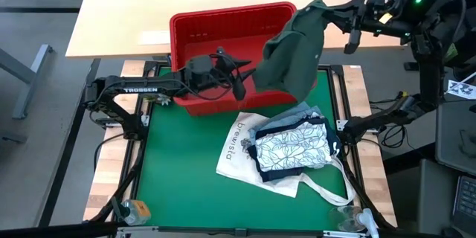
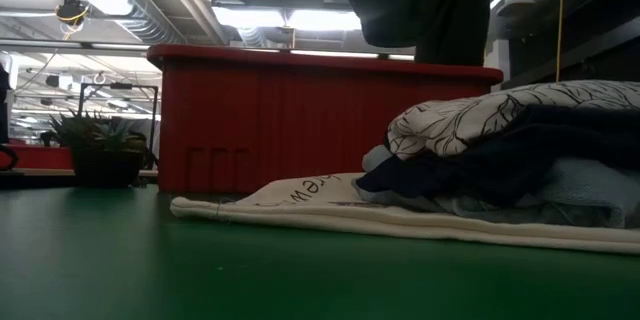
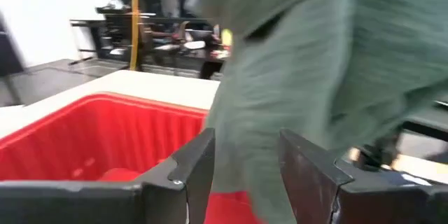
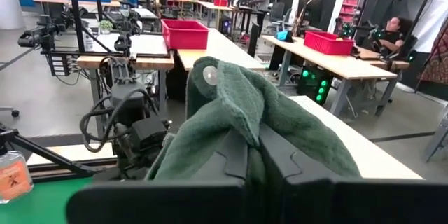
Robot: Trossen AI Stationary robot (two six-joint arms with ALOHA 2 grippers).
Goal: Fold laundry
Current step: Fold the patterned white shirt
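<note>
We found the right pincer (image 1: pixel 336 13) clenched on the dark olive garment (image 1: pixel 291 50), holding it aloft over the red basket (image 1: pixel 193 30); the cloth hung down past the basket's right end. The left pincer (image 1: pixel 239 82) stood released at the garment's lower edge, its fingers (image 3: pixel 192 171) on either side of the cloth. Folded laundry (image 1: pixel 294 145) lay stacked on the white tote bag (image 1: pixel 236 149) on the green tabletop (image 1: pixel 178 186).

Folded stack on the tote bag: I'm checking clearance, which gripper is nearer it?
Left. The left gripper hovers at the red basket, just beyond the folded stack; the right gripper holds the olive garment farther away.
</note>
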